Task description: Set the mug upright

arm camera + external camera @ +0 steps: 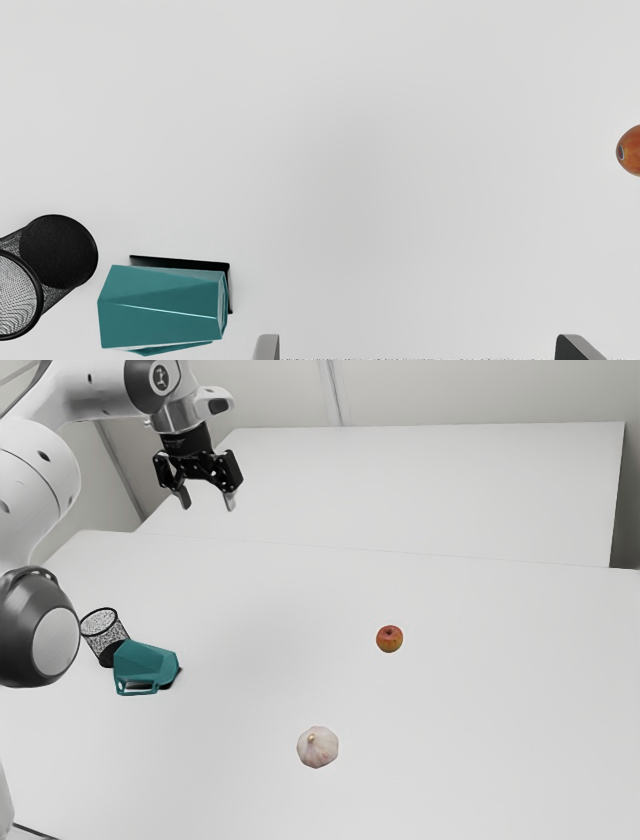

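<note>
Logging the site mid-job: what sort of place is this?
Probably a robot test room, rendered in simulation: a jointed arm reaches over a plain white table set with unlikely companions: an apple, a garlic bulb and a mesh cup.

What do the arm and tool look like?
The arm has smooth, rounded white links, small dark spots, dark-grey joint housings and an emblem on a dark round cap near the wrist. The tool is black, with two grey-tipped fingers.
</note>
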Available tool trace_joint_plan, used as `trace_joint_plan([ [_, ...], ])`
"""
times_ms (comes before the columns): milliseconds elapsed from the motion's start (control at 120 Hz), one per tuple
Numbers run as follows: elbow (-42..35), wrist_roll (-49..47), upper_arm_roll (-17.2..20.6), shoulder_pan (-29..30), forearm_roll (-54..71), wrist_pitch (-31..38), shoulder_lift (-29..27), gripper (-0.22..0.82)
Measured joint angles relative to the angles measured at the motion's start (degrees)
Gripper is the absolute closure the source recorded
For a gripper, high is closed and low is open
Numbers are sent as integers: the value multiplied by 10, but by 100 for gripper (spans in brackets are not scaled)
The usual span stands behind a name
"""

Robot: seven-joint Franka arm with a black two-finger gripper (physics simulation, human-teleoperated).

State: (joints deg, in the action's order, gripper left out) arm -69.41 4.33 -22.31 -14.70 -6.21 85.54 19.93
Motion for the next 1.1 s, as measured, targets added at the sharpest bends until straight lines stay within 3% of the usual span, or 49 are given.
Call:
trace_joint_plan([
  [133,-3,9,-3,2,-2,-6,-4,0],
  [225,-42,13,-8,0,-12,-6,-36,0],
  [517,-479,11,16,-16,3,158,-358,0],
  [775,-695,12,23,-17,73,322,-527,0],
  [933,-790,22,16,-8,106,410,-586,0],
  [1000,-813,31,1,0,120,435,-606,0],
  [1100,-838,50,-63,-4,148,460,-638,0],
])
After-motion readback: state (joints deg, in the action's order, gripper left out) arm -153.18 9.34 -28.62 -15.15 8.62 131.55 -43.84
